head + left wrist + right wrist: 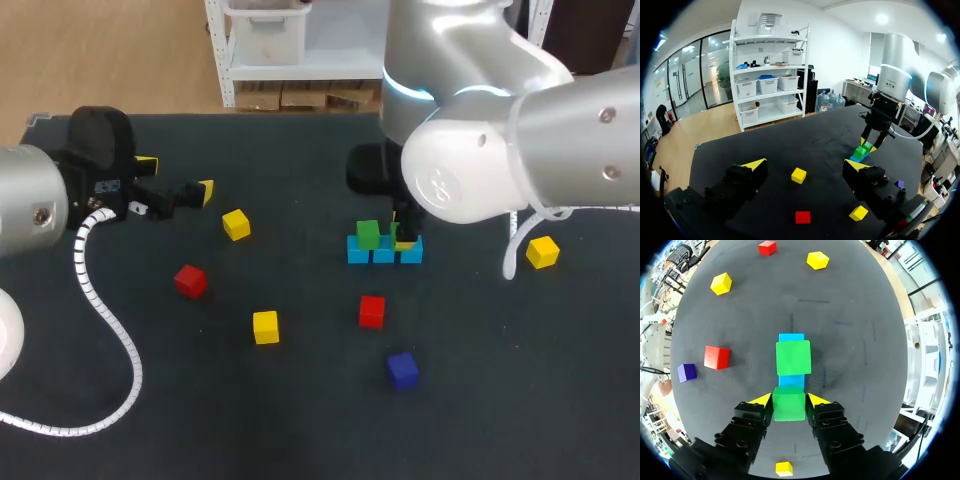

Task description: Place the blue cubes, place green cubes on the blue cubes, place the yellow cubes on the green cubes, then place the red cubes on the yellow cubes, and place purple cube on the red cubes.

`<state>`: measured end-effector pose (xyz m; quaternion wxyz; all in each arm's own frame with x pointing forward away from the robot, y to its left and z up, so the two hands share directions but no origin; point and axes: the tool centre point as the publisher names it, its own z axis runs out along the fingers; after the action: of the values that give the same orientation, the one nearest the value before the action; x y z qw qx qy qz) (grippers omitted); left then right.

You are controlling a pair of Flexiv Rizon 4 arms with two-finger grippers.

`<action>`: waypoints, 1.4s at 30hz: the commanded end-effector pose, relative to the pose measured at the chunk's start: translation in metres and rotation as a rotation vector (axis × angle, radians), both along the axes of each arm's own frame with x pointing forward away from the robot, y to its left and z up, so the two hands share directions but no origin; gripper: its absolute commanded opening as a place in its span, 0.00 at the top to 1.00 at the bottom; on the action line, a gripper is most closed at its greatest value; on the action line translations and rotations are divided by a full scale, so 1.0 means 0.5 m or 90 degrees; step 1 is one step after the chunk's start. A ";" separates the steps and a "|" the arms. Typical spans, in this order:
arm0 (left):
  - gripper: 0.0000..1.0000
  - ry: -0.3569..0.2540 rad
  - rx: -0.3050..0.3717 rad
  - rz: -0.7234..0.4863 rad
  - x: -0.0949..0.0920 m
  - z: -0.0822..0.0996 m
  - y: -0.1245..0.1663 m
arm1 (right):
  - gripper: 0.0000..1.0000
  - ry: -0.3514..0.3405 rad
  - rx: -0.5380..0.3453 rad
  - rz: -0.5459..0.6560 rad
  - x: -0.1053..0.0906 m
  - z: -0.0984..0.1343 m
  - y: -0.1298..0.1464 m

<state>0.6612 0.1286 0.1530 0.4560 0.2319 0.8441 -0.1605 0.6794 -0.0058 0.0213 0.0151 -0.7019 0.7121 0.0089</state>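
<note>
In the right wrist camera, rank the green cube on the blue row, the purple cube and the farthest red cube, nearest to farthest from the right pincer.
1. Placed green cube, on the blue row just ahead of the right pincer and its held green cube.
2. Purple cube, off to the pincer's side.
3. Farthest red cube, well ahead, beyond the row.
</note>
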 end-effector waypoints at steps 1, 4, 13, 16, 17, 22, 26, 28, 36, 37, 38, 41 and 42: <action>0.00 -0.001 -0.003 -0.004 0.001 -0.001 0.004 | 0.63 -0.001 -0.001 -0.001 0.003 -0.002 0.003; 0.00 -0.001 -0.003 -0.004 0.001 -0.001 0.004 | 0.64 -0.001 -0.001 0.000 0.003 -0.002 0.003; 0.00 -0.001 -0.003 -0.004 0.001 -0.001 0.004 | 0.62 -0.001 0.000 0.000 0.004 -0.002 0.004; 0.00 -0.001 -0.003 -0.004 0.001 -0.001 0.004 | 0.55 -0.001 0.002 -0.001 0.001 0.001 0.003; 0.00 -0.001 -0.003 -0.004 0.001 -0.001 0.004 | 0.51 0.000 0.003 -0.001 -0.001 0.005 0.003; 0.00 -0.001 -0.003 -0.004 0.001 -0.001 0.004 | 0.00 0.003 0.019 -0.015 -0.007 0.030 -0.014; 0.00 -0.001 -0.003 -0.004 0.001 -0.001 0.004 | 0.00 0.000 0.039 -0.058 0.000 0.065 -0.042; 0.00 -0.001 -0.003 -0.004 0.001 -0.001 0.004 | 0.00 0.007 0.050 -0.085 0.006 0.078 -0.061; 0.00 -0.001 -0.003 -0.004 0.001 -0.001 0.004 | 0.00 0.027 0.098 -0.208 0.007 0.094 -0.136; 0.00 -0.001 -0.003 -0.004 0.001 -0.001 0.004 | 0.00 0.030 0.101 -0.219 0.004 0.093 -0.144; 0.00 -0.001 -0.003 -0.004 0.001 -0.001 0.004 | 0.00 0.033 0.104 -0.233 0.001 0.092 -0.152; 0.00 -0.001 -0.003 -0.004 0.001 -0.001 0.004 | 0.00 0.035 0.109 -0.262 -0.005 0.088 -0.176; 0.00 -0.001 -0.003 -0.004 0.001 -0.001 0.004 | 0.00 0.033 0.107 -0.266 -0.007 0.086 -0.184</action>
<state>0.6612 0.1286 0.1530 0.4560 0.2319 0.8441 -0.1605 0.6839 -0.0876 0.0650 0.0367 -0.5381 0.8384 0.0787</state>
